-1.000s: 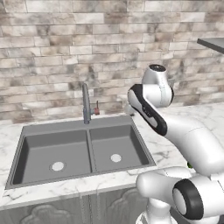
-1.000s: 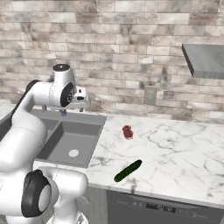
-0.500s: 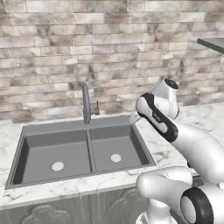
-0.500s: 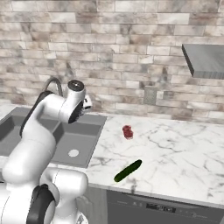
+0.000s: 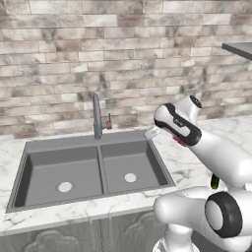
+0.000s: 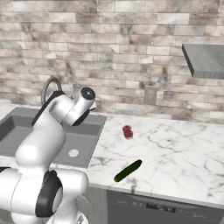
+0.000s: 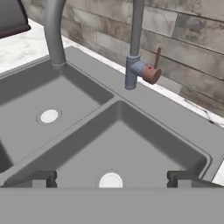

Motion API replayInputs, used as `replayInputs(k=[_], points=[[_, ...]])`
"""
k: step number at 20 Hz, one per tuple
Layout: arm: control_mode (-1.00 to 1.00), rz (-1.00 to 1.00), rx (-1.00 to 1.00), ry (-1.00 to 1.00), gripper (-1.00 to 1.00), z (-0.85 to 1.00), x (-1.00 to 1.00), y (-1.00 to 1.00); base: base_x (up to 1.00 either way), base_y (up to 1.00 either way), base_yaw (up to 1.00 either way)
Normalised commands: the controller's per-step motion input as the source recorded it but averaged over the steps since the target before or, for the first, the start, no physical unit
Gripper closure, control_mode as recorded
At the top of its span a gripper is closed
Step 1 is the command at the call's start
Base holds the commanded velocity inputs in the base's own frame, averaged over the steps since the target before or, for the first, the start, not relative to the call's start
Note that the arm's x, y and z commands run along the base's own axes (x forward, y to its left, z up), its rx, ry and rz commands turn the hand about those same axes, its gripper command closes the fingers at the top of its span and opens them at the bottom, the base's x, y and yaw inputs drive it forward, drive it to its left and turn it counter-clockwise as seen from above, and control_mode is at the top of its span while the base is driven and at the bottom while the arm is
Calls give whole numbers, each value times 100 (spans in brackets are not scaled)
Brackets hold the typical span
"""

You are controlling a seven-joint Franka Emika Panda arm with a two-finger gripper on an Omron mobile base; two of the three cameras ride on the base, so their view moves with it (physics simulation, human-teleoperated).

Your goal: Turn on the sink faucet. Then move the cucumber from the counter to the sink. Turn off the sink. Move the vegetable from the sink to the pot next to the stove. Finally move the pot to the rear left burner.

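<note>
The sink faucet [image 7: 133, 65], a slim grey gooseneck, stands behind the divider of the dark double-basin sink [image 7: 87, 109]; its small reddish side lever [image 7: 152, 72] points up. My gripper [image 7: 111, 179] is open and holds nothing. It hovers over the right basin, aimed at the faucet base and well short of it. The faucet [image 5: 97, 116] and sink [image 5: 44, 170] lie left of my arm [image 5: 179, 125]. The cucumber [image 6: 128, 170] lies on the white marble counter [image 6: 175, 153] near its front edge, right of the sink [image 6: 85, 131]. The pot and stove are out of view.
A small red object [image 6: 127, 131] sits on the counter just right of the sink. A grey hood [image 6: 205, 61] juts from the brick wall at upper right. The counter stretches wide to the right of the cucumber.
My arm has swung right and lower, bringing the hand from high above the sink down to its right rim. The gripper stays open; the cucumber has not moved.
</note>
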Motion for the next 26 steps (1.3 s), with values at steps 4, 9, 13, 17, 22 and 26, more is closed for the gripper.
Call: replayInputs(k=[4, 9, 13, 17, 22, 26], points=[[-100, 10, 6, -2, -100, 0, 44, 5, 0, 0, 0], [-100, 13, 4, -3, -100, 0, 38, 12, 0, 0, 0], [-100, 16, 3, -5, -100, 0, 32, 20, 0, 0, 0], [-100, 16, 2, -8, -100, -1, 28, 22, 0, 0, 0], [-100, 21, 0, -10, -100, 0, 18, 18, 0, 0, 0], [-100, 16, 0, -17, -100, 0, 7, 8, 0, 0, 0]])
